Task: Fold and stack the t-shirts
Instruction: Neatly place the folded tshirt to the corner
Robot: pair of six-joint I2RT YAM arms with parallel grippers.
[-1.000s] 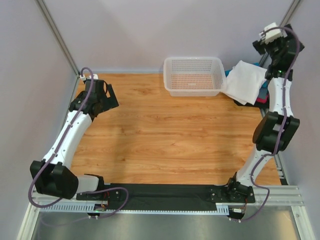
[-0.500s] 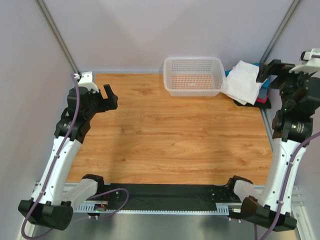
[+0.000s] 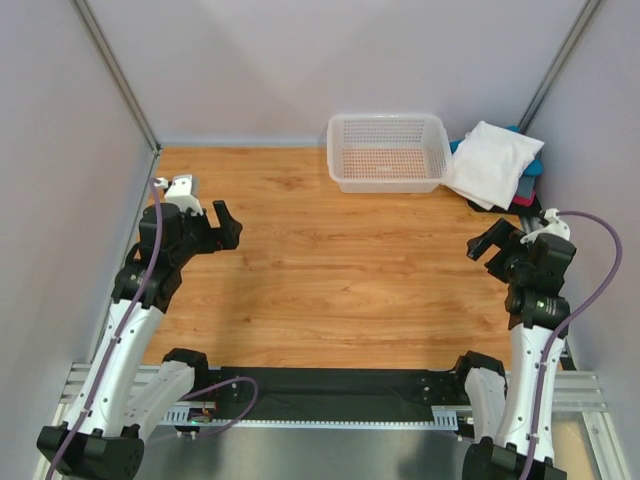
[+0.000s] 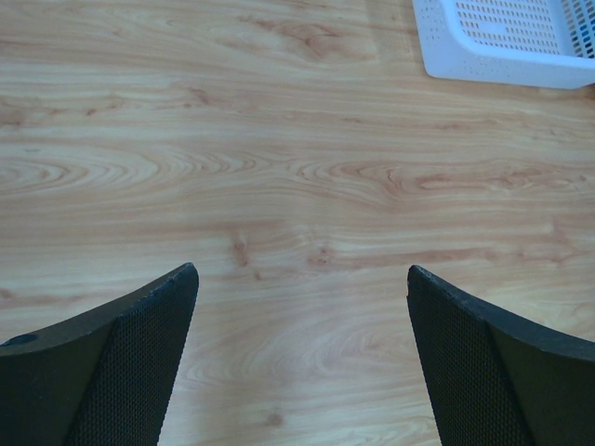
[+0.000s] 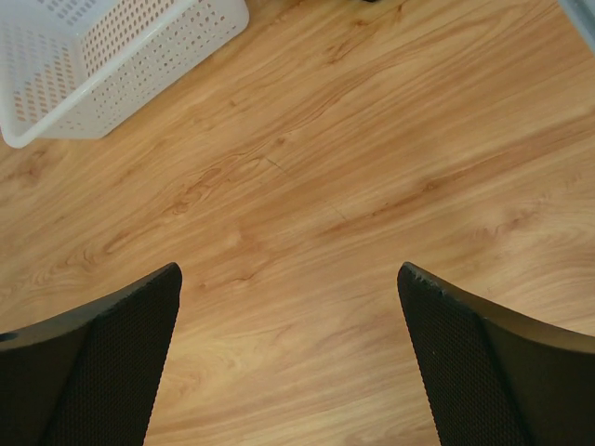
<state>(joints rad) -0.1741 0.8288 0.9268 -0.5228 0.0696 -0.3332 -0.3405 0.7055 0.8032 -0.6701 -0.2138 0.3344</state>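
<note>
**A:** How do the jaws stand?

**B:** Both pairs are wide apart and holding nothing. The left gripper [image 4: 299, 279] has only bare table [image 4: 297, 167] between its fingers, and the right gripper [image 5: 289, 274] shows the same

**A:** So where are the t-shirts [image 3: 495, 170]?

**B:** Well apart from both. They sit in a pile at the far right corner, just beside the basket [image 3: 386, 120]. The white t-shirt [image 3: 490, 160] lies on top, and a teal shirt [image 3: 538, 166] and a red shirt [image 3: 523, 200] peek out at the edges beneath it. The right gripper hovers over the right side of the table, with the pile beyond it. The left one is across on the left side, farther off

**A:** How far along is the job, would you say?

**B:** Late, by my reading. No cloth shows on the open wood, and I see none in the basket. The white one looks folded, though it sits somewhat askew on the stack

**A:** Anything left?

**B:** Perhaps squaring up that top shirt. How tidy the lower ones are, I cannot tell, as they are mostly covered
</note>
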